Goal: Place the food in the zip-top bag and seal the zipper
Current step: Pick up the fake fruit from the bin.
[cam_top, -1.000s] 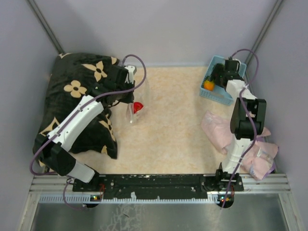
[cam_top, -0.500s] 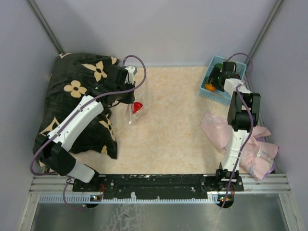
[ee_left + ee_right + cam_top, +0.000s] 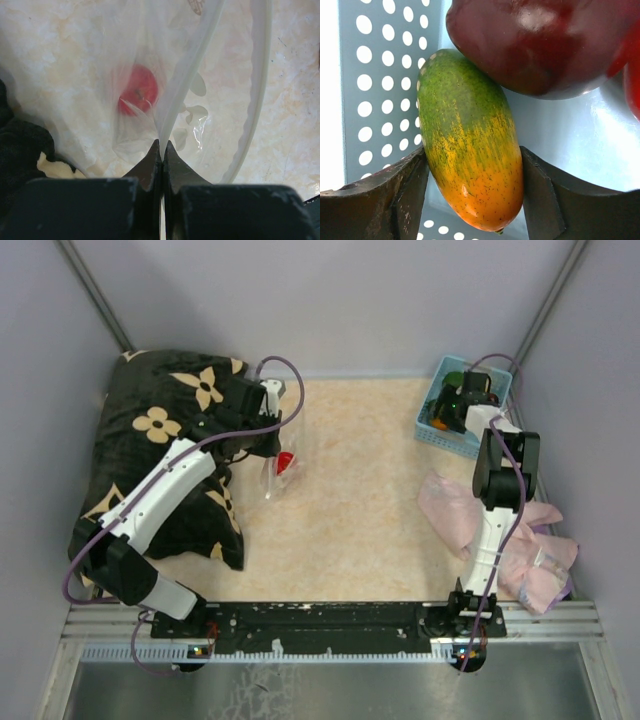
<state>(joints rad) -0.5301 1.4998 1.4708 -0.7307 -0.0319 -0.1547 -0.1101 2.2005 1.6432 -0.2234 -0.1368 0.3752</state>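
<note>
Your left tool [image 3: 161,145] is closed right down, its two tips meeting on a thin fold of the zip-top bag [image 3: 215,75], which hangs over the counter [image 3: 360,500] just beside the black floral pillow [image 3: 160,410]. One red fruit [image 3: 138,96] lies inside the bag, just beyond the tips and a little to their left. The zipper [image 3: 260,75] curves away on the right, apart from the pinched fold. Your right tool [image 3: 472,195] is down in the blue basket [image 3: 380,75], its fingers closed against both flanks of the green-and-orange fruit [image 3: 470,150]. That fruit lies lengthwise between them and touches the dark maroon fruit [image 3: 540,45] at its far end.
</note>
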